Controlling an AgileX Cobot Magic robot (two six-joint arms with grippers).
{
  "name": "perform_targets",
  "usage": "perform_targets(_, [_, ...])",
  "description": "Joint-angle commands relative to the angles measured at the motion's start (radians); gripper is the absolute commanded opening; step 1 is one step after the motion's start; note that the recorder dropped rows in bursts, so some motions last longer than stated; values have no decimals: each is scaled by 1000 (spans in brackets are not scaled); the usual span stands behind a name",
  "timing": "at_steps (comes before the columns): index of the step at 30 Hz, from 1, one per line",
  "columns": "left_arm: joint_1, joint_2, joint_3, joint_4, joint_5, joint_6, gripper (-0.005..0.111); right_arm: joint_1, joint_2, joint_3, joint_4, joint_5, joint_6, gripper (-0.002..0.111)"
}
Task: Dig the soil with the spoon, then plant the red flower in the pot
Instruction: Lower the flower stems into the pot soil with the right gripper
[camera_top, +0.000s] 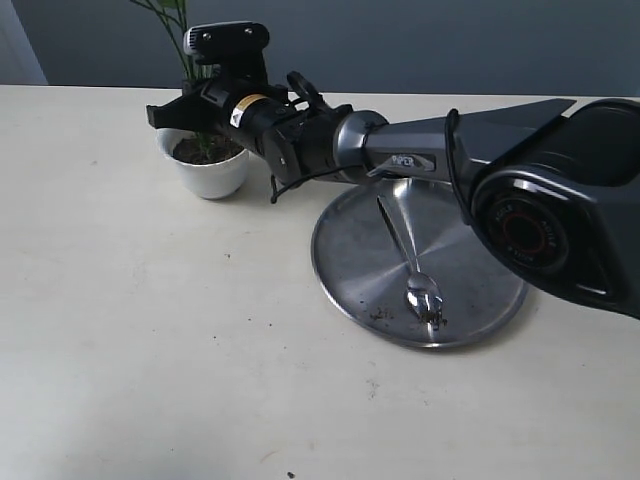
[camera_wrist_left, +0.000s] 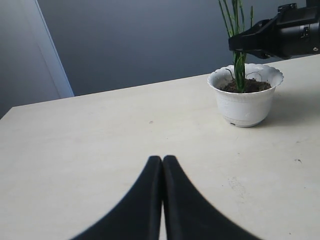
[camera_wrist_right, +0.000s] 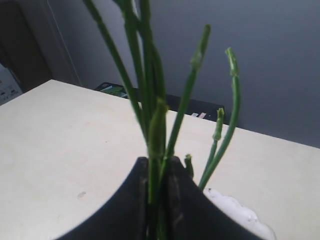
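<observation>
The right pincer (camera_wrist_right: 157, 167) is squeezed tight on the flower's green stems (camera_wrist_right: 150, 90), just above the white pot (camera_top: 210, 172). The stems stand in the soil (camera_wrist_left: 250, 87) inside it. Nearby, the spoon (camera_top: 410, 255) lies on a round metal plate (camera_top: 480, 290) with dirt crumbs. The left pincer (camera_wrist_left: 162, 167) is closed, well away over the table (camera_top: 130, 330).

The exterior view looks down at a slant across the table (camera_top: 150, 350) toward the far wall (camera_top: 400, 40), the right arm (camera_top: 520, 190) close to its lens. The left wrist view sits low, facing the pot (camera_wrist_left: 245, 107) from some way off. The right wrist view looks very close along the flower stems (camera_wrist_right: 157, 125) above it. All three share that pot.
</observation>
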Motion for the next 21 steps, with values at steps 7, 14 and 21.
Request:
perform_targets(7, [3, -7, 2, -1, -4, -2, 0, 18, 12, 134, 16, 58, 6, -1])
perform_targets(14, [3, -7, 2, -1, -4, -2, 0, 33, 12, 134, 16, 94, 6, -1])
perform_targets(21, [3, -7, 2, -1, -4, -2, 0, 33, 12, 134, 33, 118, 10, -1])
